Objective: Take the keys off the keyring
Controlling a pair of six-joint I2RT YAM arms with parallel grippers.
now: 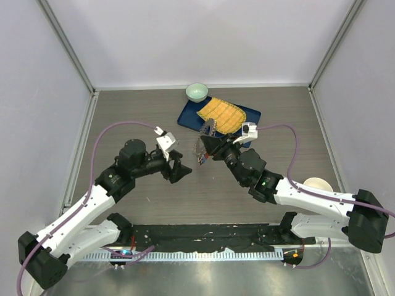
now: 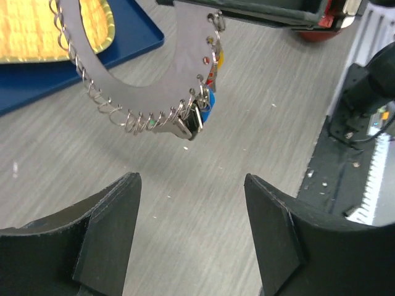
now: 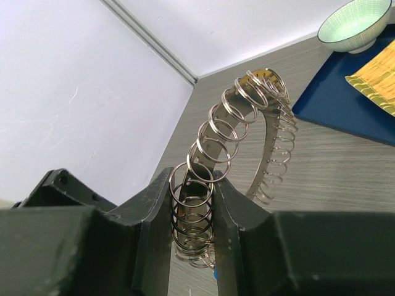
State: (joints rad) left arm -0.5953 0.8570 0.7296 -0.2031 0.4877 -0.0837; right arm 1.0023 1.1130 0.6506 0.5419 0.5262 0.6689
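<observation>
Table: a grey, wood-look top was seen under everything, with both arms reaching in from the near edge.

Blue tray: it was laid flat at the far middle of the table.

Yellow mat: a woven mat was laid on the tray.

Left gripper: its jaws were spread wide and nothing was held. It was pointed at the low end of the keyring, close by but not touching.

Right gripper: its two fingers were pressed tight on the keyring, one on each side.

Keyring: a flat, curved metal band was held up in the air by the right gripper, between the two grippers, just in front of the tray.

Green bowl: it was set just past the tray's far corner.

Cream bowl: it was set far to the right, partly hidden behind the right arm.

Small rings: many wire loops were strung along the band's edge.

Keys: a small bunch was hung at the band's low end. One blue head was seen, with bits of red and yellow close above it.
</observation>
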